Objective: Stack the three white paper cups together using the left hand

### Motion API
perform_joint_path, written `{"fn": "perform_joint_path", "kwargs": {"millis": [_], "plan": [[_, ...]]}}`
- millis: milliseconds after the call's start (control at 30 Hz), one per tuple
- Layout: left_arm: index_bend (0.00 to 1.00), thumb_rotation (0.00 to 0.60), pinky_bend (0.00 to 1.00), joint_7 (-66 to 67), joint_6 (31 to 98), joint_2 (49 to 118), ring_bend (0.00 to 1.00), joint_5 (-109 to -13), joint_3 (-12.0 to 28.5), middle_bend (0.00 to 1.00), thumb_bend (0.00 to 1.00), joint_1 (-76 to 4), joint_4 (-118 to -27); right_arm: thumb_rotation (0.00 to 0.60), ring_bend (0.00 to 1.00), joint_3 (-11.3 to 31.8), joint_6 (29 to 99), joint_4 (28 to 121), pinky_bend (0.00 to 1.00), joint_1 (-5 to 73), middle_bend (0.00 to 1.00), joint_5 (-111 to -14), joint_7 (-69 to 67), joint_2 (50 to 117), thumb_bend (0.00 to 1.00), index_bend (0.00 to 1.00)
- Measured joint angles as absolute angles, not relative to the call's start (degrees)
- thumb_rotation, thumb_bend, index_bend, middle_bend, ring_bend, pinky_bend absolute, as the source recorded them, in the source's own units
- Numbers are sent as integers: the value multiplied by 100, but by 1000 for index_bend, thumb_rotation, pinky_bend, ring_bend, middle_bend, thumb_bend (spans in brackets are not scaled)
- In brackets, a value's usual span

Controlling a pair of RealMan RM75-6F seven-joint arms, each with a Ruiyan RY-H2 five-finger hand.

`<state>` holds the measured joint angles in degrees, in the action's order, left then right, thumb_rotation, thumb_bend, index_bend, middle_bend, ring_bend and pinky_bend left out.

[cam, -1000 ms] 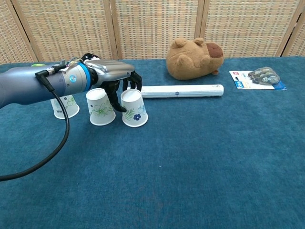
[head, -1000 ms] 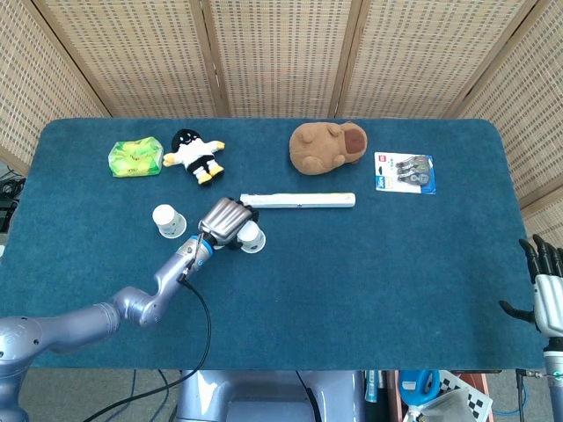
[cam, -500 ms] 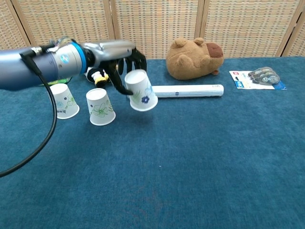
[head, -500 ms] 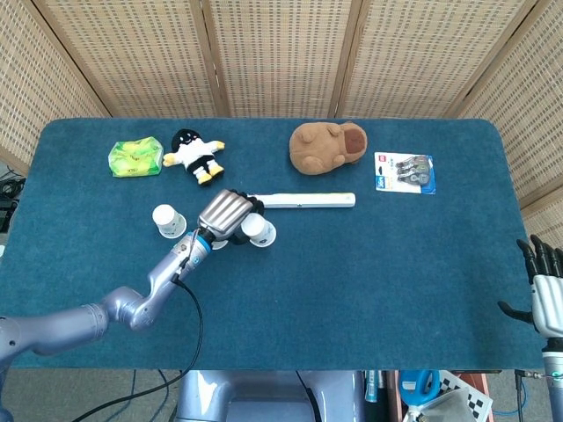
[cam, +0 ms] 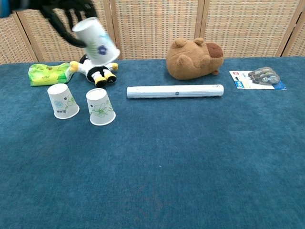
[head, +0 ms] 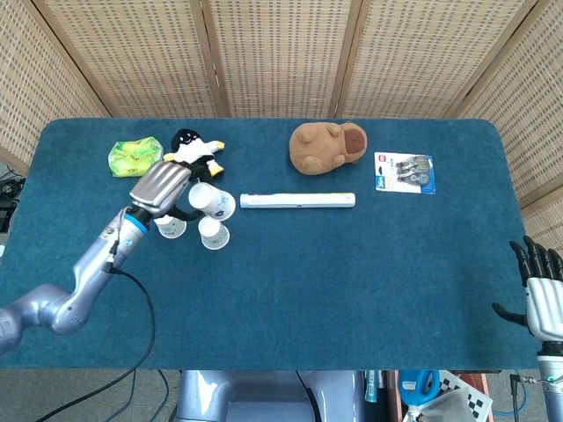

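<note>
My left hand (head: 161,183) grips a white paper cup with a blue flower (cam: 96,40), tilted and well above the table. In the chest view only the dark fingers (cam: 66,10) show, at the top left corner. Two more white cups stand upside down on the blue table (cam: 200,157): one with a faint blue print (cam: 62,101) at the left, and one with a green leaf print (cam: 100,107) beside it. From the head view the held cup (head: 214,202) hangs just over these two. My right hand (head: 538,286) hangs off the table's right edge, fingers apart, empty.
A long white tube (head: 297,200) lies right of the cups. Behind them are a green packet (head: 134,156) and a black-and-white plush (head: 195,151). A brown plush (head: 327,145) and a blister pack (head: 405,171) sit at the back right. Wicker screens stand behind the table.
My left hand took the blue-flower cup off the table beside the leaf-print cup, then carried it up and to the left. The right hand stayed put.
</note>
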<state>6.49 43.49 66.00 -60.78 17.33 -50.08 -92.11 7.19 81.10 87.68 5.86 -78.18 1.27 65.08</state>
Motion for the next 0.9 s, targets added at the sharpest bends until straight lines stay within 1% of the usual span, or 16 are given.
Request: {"fn": "perform_joint_path", "kwargs": {"millis": [133, 467, 667, 900], "plan": [[415, 600, 401, 411, 4154, 6588, 391, -6086, 1578, 428, 227, -4933, -9043, 600, 0, 708, 8111, 8793, 0, 597, 0, -7844, 182, 6517, 0, 0], [415, 600, 401, -49, 4035, 7070, 391, -6441, 1405, 428, 228, -4980, -8435, 600, 0, 726, 8083, 8789, 0, 597, 0, -7763, 188, 6515, 0, 0], [415, 600, 384, -90, 3779, 7100, 391, -6363, 1316, 428, 228, -5085, -8352, 600, 0, 739, 8080, 8770, 0, 588, 0, -7733, 140, 6505, 0, 0], [415, 600, 358, 113, 3778, 7093, 377, -6201, 1229, 428, 228, -5142, -8290, 600, 0, 740, 8017, 8730, 0, 609, 0, -7715, 97, 6507, 0, 0]]}}
